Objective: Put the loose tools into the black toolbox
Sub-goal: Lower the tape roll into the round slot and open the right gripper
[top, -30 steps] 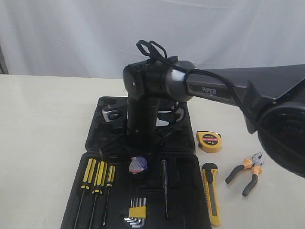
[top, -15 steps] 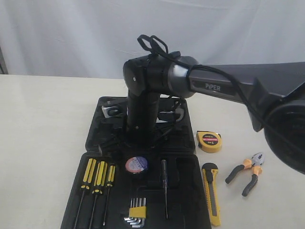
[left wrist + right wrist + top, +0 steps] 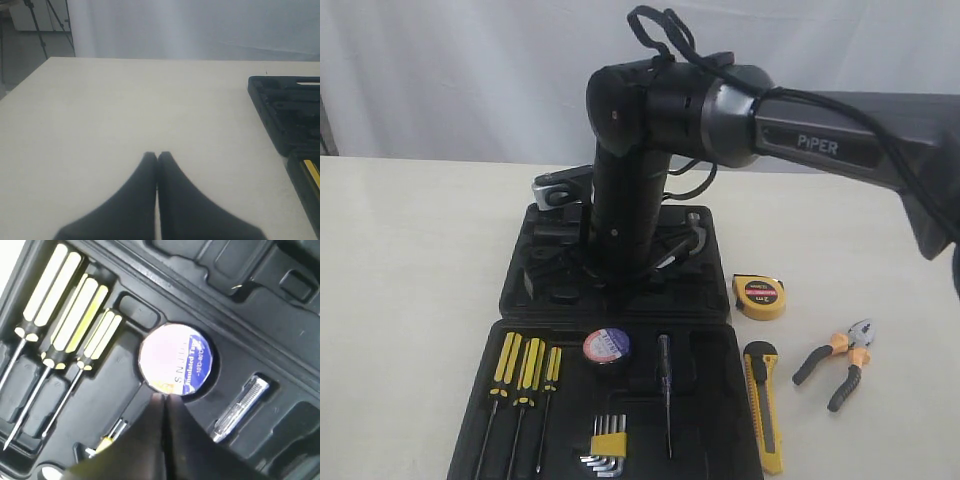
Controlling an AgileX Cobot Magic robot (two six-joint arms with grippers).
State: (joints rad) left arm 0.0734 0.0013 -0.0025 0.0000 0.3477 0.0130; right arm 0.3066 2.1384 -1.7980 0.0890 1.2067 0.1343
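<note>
Left wrist view: the left gripper (image 3: 157,157) hangs over the bare table (image 3: 100,110), jaws pressed together on nothing, with part of the black toolbox (image 3: 280,125) in sight nearby. In the exterior view the toolbox lies open toward the table's near edge. The black tape roll (image 3: 606,346) sits in a round recess of the near tray, just beside the three screwdrivers (image 3: 525,365). The right wrist view shows the right gripper (image 3: 163,399) above the roll's edge, jaws closed together and empty. The roll looks stowed. Three tools lie on the table between the toolbox and the right edge: the yellow tape measure (image 3: 758,297), the utility knife (image 3: 763,405) just beside the toolbox's right rim, and the pliers (image 3: 835,360) farthest right. The likely next move is for the right arm to swing over the tape measure, spread its jaws and descend squarely.
</note>
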